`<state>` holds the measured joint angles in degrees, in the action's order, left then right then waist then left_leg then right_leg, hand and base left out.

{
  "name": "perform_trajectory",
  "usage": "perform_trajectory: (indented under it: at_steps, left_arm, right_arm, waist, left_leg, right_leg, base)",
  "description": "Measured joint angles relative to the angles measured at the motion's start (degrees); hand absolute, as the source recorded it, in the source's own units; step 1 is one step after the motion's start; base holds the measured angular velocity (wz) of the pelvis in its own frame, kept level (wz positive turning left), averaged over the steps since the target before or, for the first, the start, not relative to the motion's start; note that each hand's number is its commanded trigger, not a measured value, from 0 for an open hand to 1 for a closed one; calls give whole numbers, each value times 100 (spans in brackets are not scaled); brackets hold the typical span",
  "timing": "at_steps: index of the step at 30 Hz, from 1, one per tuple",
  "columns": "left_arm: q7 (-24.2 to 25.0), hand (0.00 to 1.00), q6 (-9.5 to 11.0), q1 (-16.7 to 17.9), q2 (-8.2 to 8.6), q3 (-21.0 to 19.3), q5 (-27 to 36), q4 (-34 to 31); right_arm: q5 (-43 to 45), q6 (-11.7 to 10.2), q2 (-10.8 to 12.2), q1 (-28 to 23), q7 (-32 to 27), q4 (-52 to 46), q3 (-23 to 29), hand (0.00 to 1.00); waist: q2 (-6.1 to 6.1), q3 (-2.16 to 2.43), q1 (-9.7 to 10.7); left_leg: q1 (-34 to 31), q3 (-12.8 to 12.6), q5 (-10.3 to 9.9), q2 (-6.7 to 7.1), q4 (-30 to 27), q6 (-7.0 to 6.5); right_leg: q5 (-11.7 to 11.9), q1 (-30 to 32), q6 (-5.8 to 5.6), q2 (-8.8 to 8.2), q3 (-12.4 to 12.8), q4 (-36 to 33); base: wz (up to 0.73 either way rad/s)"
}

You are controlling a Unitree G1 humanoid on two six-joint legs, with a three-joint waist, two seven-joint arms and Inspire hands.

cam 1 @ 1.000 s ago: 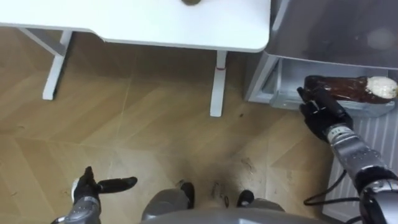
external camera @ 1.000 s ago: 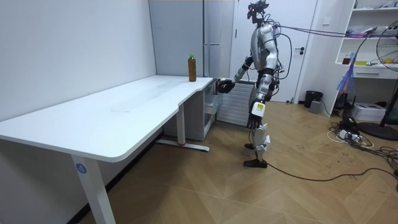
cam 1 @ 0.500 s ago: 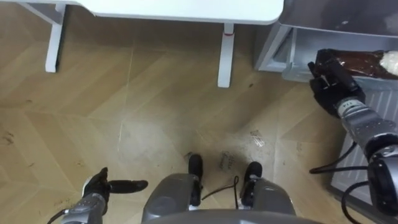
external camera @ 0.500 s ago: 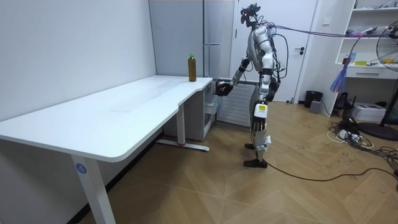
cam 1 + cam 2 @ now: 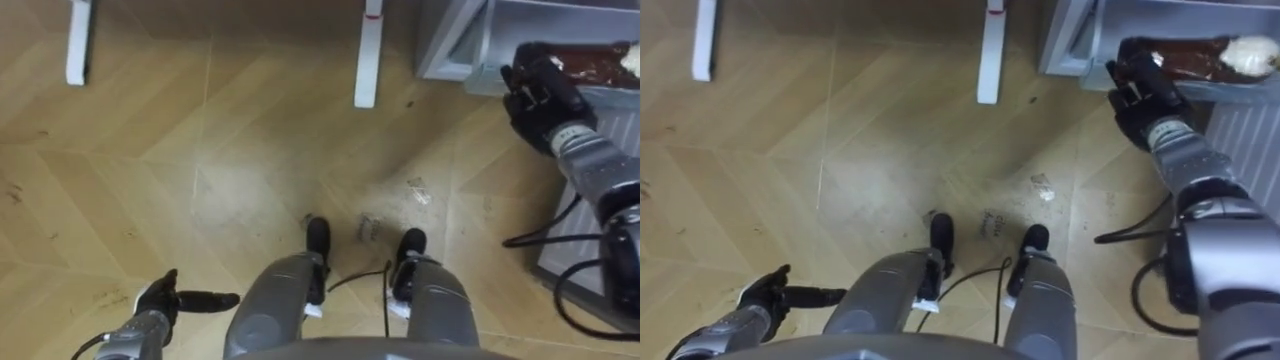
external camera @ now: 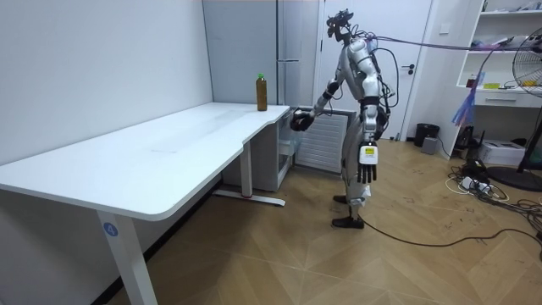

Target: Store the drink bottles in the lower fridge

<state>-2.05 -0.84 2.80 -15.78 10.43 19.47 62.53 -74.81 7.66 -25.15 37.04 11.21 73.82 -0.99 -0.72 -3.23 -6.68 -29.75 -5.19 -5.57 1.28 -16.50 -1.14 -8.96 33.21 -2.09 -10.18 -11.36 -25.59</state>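
Standing on the wood floor just past the end of the bench, beside the fridge, looking down toward its open bottom drawer. Reaching out with the right hand and gripping a brown drink bottle by its base end, with the fingers curling round it. Carrying the bottle on its side, white cap pointing away from the hand, probably so as to be sliding it in flat, since the low drawer looks too shallow for standing it up. Holding it right at the drawer's front lip; not being able to tell whether it is touching the drawer's floor or hanging just above.

Judging the step in hand as placing this drink, with the letting go not yet done. Letting the left hand hang low at the side, well apart from the work, with fingers loosely straight and holding nothing, likely for balance while leaning toward the fridge.

Leaving a second bottle upright at the far end of the bench, near the fridge, to be fetched afterwards. Needing next, by the look of it, a short push inward before loosening the grip, guarding against the bottle rolling once lying free.
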Motion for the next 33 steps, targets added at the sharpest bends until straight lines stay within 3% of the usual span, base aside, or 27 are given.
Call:
perform_trajectory:
  at_steps: [3, 8, 11, 13, 24, 33]
  left_arm:
    - [-7, 0, 1, -1, -41, 55, -8, -59]
    - [-99, 0, -10, 7, -126, 197, 3, -61]
    - [-165, 0, -18, 30, -131, 296, 3, -53]
    - [-211, 0, -44, 39, -131, 302, 3, -54]
    - [-275, 0, -174, 41, -144, 304, 0, -48]
    - [-333, 0, -170, 33, -156, 311, 18, -49]
  right_arm:
    - [-204, -8, -28, 129, -29, -4, -8, 100]
    - [-264, -3, -78, 209, -300, -6, -88, 100]
    - [-392, -6, -112, 306, -412, -7, -117, 100]
    - [-428, -5, -119, 371, -451, -7, -116, 3]
    - [-617, -3, -183, 409, -706, -35, -113, 0]
    - [-613, -65, -504, 463, -736, -34, -210, 0]
  waist:
    - [10, -2, -11]
    - [140, -6, -111]
    - [141, -5, -123]
    - [138, -4, -141]
    - [126, 2, -163]
    - [126, 2, -161]
  left_leg:
    - [-69, 46, 0, -1, -85, 0]
    - [-268, 37, 13, 4, -169, -5]
    - [-412, 49, 14, 15, -240, -7]
    - [-476, 44, 17, 17, -276, -11]
    - [-501, 52, 23, 18, -375, -23]
    - [-502, 47, 23, -7, -414, -22]
  right_leg:
    - [0, 9, 3, 7, -14, -12]
    - [8, 223, 24, -28, -20, -130]
    - [9, 354, 29, -60, -46, -212]
    - [8, 408, 31, -69, -46, -228]
    - [9, 380, 36, -100, -104, -291]
    - [25, 362, 60, -84, -119, -292]
  base:
    - [6]
    - [2]
    - [7]
    - [0]
    - [2]
    - [0]
